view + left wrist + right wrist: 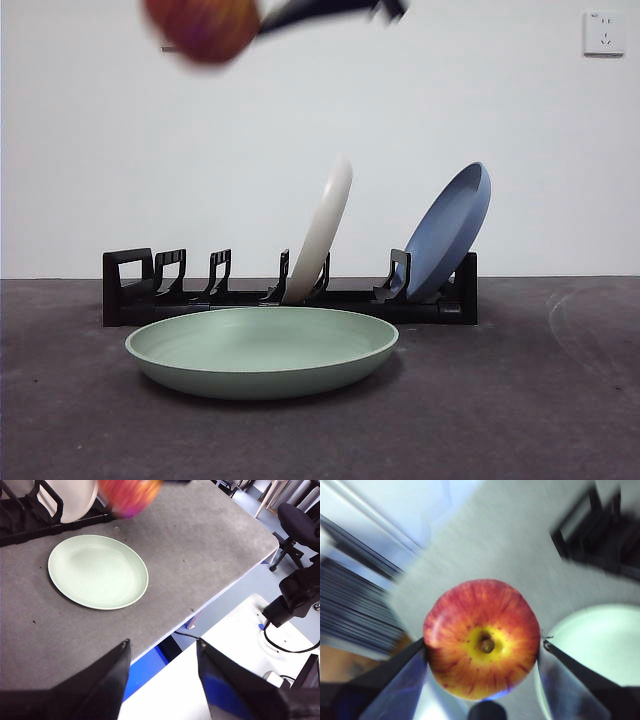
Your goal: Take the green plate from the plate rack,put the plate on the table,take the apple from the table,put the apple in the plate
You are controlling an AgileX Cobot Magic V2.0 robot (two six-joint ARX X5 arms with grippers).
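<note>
Apple (481,639) rides clamped in the right end effector (482,647), high above the surface (560,400); carry it over the green plate (262,351) below, lower gently, then release.

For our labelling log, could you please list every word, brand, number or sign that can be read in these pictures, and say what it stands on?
None: no readable text appears in any view.
The pale sage-green round plate, the cream-white plate, the blue plate and the black slotted plastic rack carry no visible print.
The white wall socket shows no legible marking.
The red and yellow apple, held in the right gripper, bears no sticker.
</note>
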